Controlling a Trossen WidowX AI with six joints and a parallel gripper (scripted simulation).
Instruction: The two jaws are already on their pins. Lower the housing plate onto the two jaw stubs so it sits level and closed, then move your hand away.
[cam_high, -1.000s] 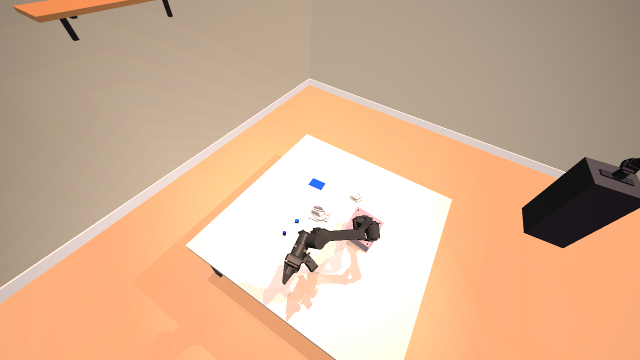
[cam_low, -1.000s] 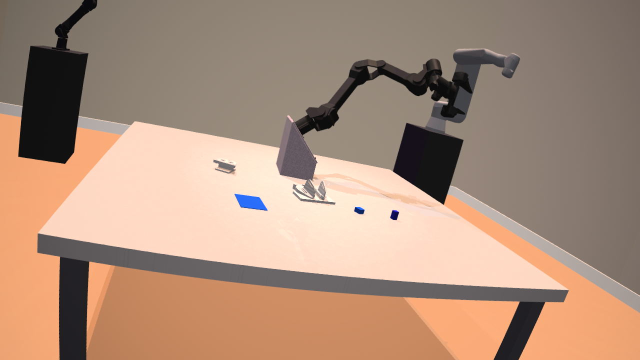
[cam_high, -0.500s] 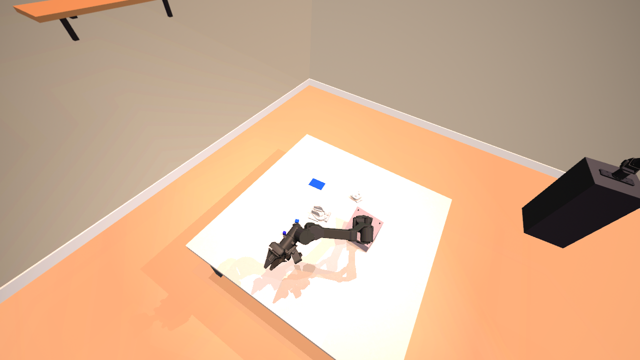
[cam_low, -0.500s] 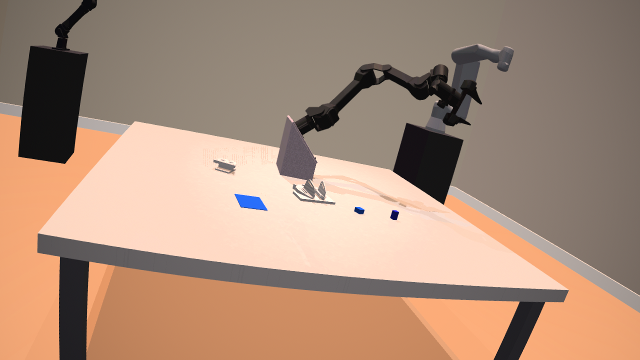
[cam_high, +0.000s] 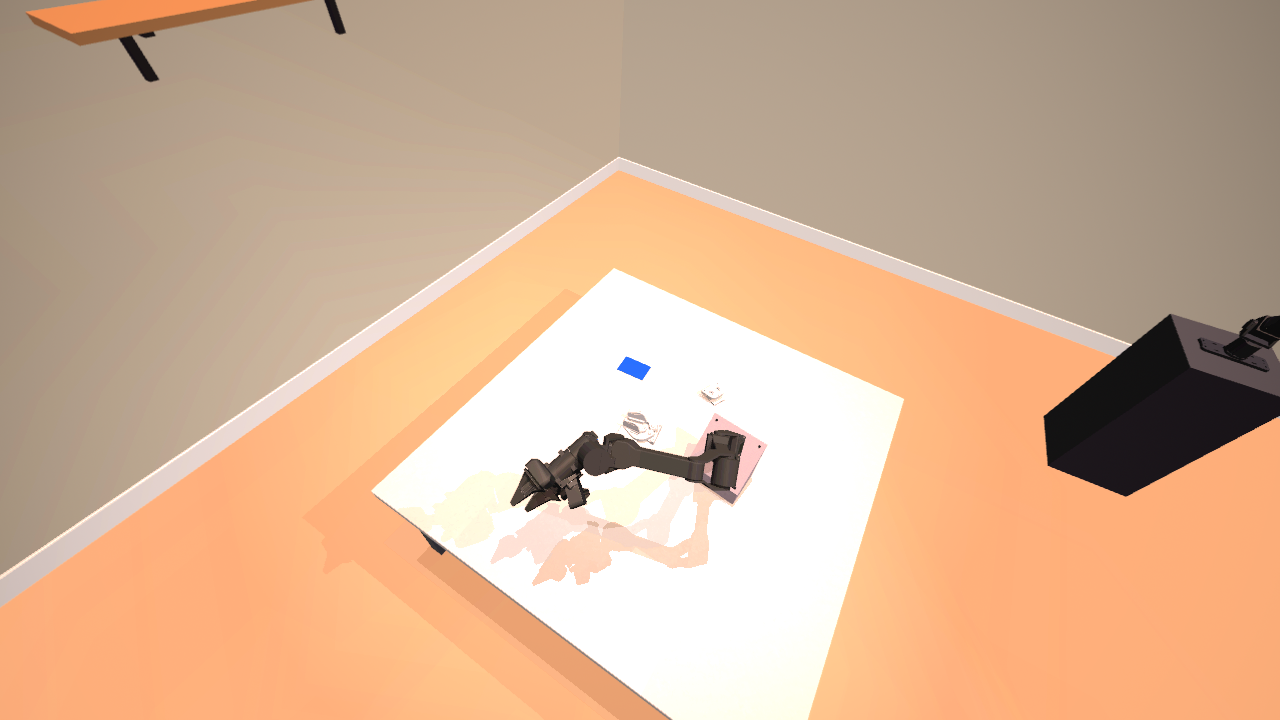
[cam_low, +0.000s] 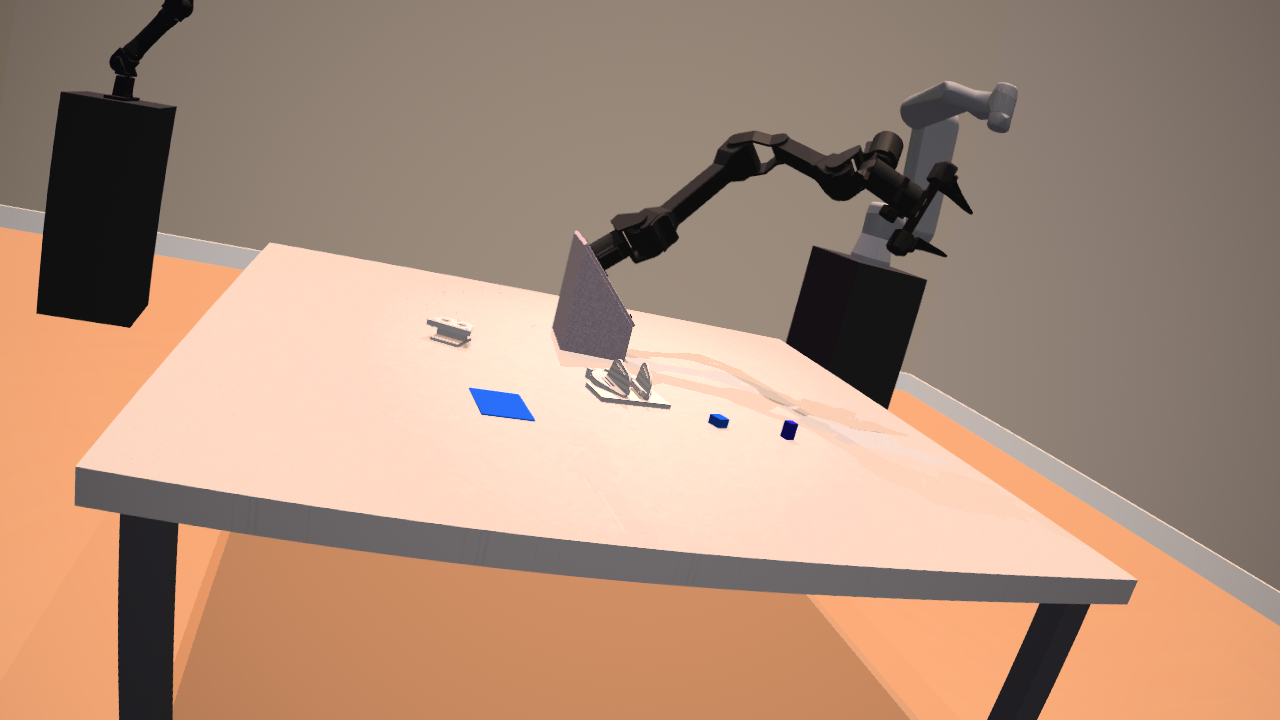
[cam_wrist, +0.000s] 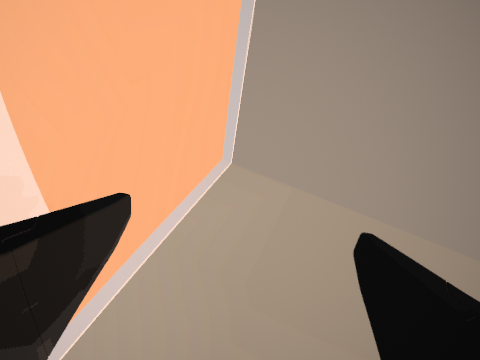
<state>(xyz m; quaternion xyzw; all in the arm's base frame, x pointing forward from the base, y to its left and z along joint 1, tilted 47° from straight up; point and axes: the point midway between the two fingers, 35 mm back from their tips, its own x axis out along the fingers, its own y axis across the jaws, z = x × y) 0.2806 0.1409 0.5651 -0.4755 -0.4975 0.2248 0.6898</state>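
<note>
The claw (cam_high: 520, 506) (cam_low: 957, 234) (cam_wrist: 244, 224) is spread wide with nothing between its fingers. It hangs high in the upper right of the exterior frame, and in the wrist view its two tips point past the edge of the surface (cam_high: 805, 501) (cam_low: 358, 465) (cam_wrist: 12, 185) toward floor and walls. No work part shows between or beyond them.

Back along the arm (cam_high: 666, 461) (cam_low: 702, 192) is the sloped mount (cam_high: 750, 458) (cam_low: 586, 313). Just beside it, at the centre of the exterior frame, sits the finned assembly (cam_high: 640, 426) (cam_low: 626, 385), two upright fins on a flat base; I take these for the jaws on their pins. Farther left there, well apart from it, stands the small pale piece (cam_high: 712, 394) (cam_low: 450, 331), with a flat top that seems to have round openings. This is probably the housing plate, perhaps on a rest, though its detail is too small to be sure.

If so, the plate is neither gripped nor seated, and the step in hand is still the approach to pick it up. The next move calls for swinging the claw back over the surface, pointing it down, and lining its fingers up astride the plate's edges before closing. Lifting level should matter, since a tilted plate could catch a stub and shift a jaw.
</note>
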